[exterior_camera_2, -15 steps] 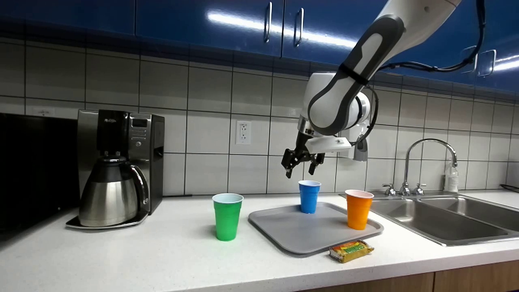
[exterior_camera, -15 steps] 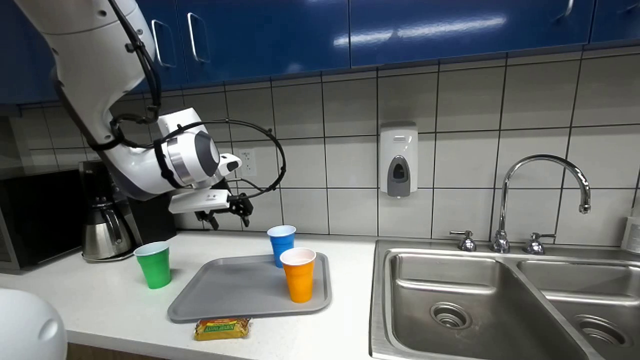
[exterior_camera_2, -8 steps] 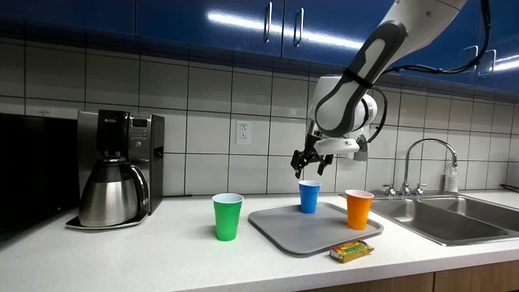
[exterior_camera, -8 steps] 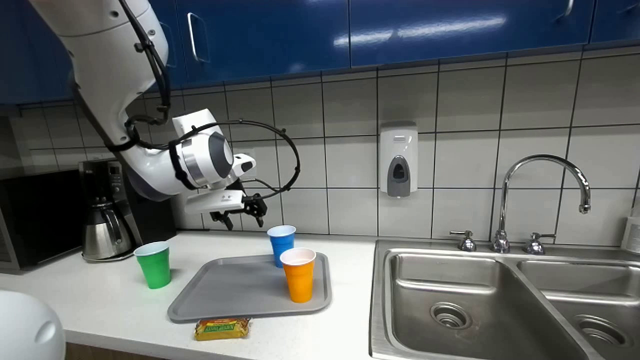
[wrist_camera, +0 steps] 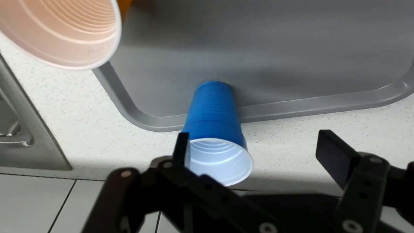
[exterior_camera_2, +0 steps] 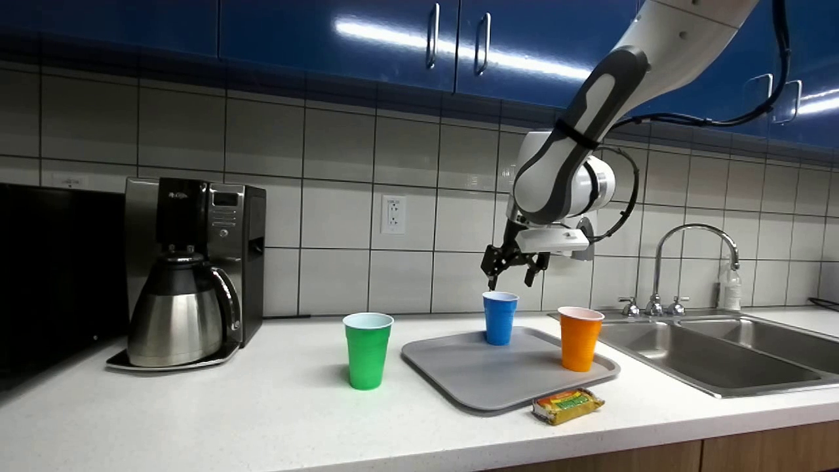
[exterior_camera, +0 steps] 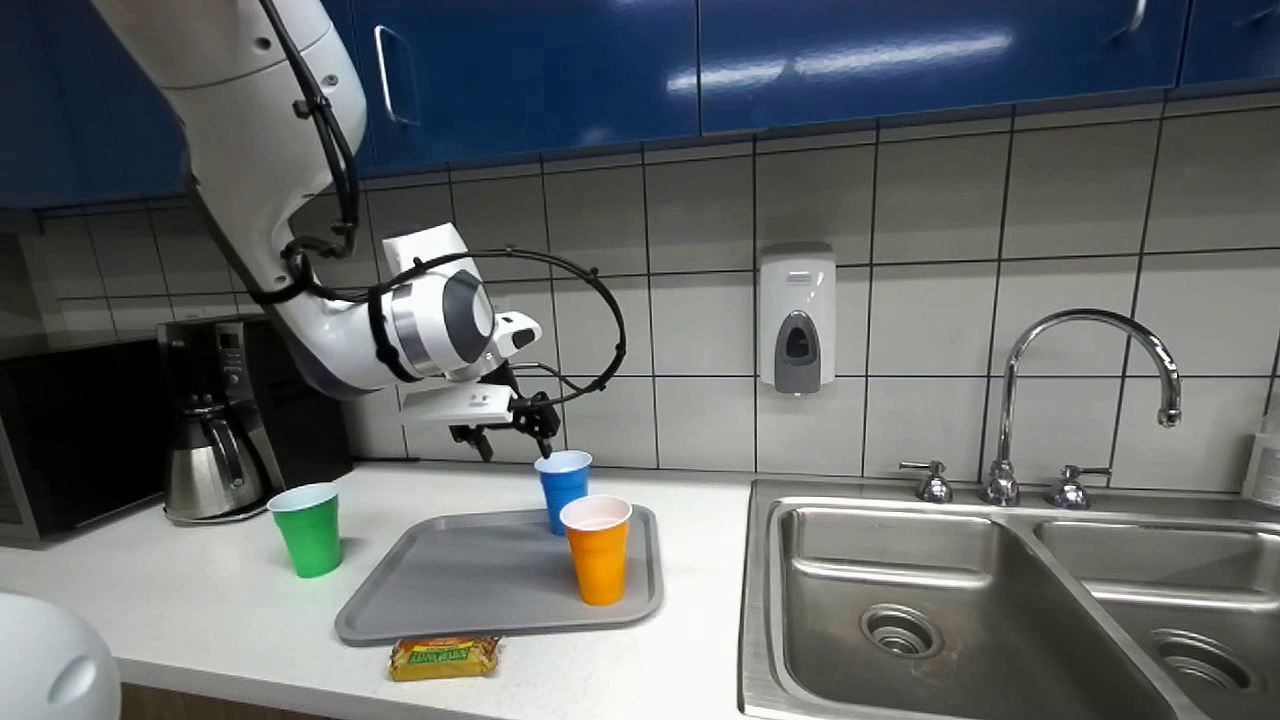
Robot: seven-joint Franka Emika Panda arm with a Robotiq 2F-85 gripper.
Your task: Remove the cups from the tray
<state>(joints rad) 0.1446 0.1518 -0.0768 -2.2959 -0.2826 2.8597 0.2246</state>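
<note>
All three views onto the tray

The white arm has dark grey trim, a silver collar, external black cables and black straps; the black gripper exposes screw heads.

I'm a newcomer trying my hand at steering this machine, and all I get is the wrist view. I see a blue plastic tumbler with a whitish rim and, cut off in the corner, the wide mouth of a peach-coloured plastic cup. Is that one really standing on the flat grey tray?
Observer: Yes, in both exterior views the tapered orange plastic tumbler stands upright on the flat grey rectangular tray.
Operator: And am I missing any cup altogether?
Observer: One: a green plastic tumbler stands upright on the white speckled countertop, off the tray.
</note>
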